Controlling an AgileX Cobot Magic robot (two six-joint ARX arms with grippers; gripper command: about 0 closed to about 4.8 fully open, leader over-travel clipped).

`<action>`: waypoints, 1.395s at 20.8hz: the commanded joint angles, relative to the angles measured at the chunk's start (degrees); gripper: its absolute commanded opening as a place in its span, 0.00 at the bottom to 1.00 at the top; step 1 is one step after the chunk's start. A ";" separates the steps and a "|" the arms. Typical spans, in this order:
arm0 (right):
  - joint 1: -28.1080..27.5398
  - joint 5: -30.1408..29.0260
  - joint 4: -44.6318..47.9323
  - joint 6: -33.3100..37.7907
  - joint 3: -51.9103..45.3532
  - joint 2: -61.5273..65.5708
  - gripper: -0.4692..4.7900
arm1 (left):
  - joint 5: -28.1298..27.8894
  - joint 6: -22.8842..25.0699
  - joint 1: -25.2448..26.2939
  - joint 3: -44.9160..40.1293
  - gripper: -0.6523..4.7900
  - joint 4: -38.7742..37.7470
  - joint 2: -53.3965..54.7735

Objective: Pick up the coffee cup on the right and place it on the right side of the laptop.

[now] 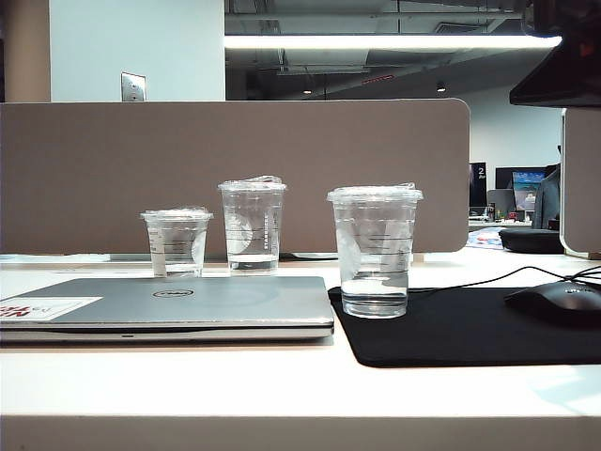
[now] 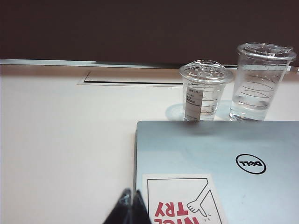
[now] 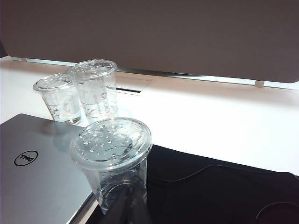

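The coffee cup [image 1: 376, 249], clear with a flat lid and thin black lines, stands upright on a black mat [image 1: 470, 329], just right of the silver Dell laptop [image 1: 188, 301]. In the right wrist view the coffee cup [image 3: 112, 154] is close in front of my right gripper [image 3: 133, 198]. That gripper's dark fingers are shut together with nothing between them, on the near side of the cup and higher than its rim. My left gripper [image 2: 131, 205] is shut and empty, hovering at the stickered corner of the laptop [image 2: 210, 158]. Only my right arm shows in the exterior view.
Two other clear cups stand behind the laptop: a short one with a white strip [image 1: 177, 242] and a taller lettered one [image 1: 252, 225]. A black mouse [image 1: 559, 301] with its cable lies on the mat's right. A grey partition [image 1: 235, 169] closes off the back.
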 commanded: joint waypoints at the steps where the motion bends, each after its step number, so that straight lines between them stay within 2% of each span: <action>1: 0.04 0.26 0.92 0.17 0.31 -0.02 0.07 | 0.15 0.11 0.04 0.20 0.11 0.35 0.00; 9: 0.04 0.26 0.31 0.07 0.31 -0.04 0.07 | 0.15 0.11 0.04 0.20 0.11 0.35 0.00; 10: 0.02 0.61 -2.38 -1.16 0.31 -1.44 0.07 | 0.15 0.11 0.04 0.20 0.11 0.33 0.00; 11: -0.98 3.34 -6.23 -5.31 0.28 -3.61 0.07 | 0.17 0.11 0.04 0.20 0.11 0.35 0.00; 14: -3.48 4.28 -12.79 -6.88 -0.07 -8.09 0.07 | 0.02 0.11 0.02 0.20 0.11 0.35 0.00; 20: -12.26 3.52 -12.55 -4.79 -5.92 -17.88 0.07 | 0.09 0.11 0.00 0.20 0.11 0.35 0.00; 24: -16.11 2.75 -11.80 -3.76 -11.08 -24.41 0.07 | 0.15 0.11 0.00 0.20 0.11 0.35 0.00; 29: -17.55 2.58 -14.78 -2.84 -15.26 -35.26 0.07 | 0.15 0.11 0.00 0.20 0.11 0.33 0.00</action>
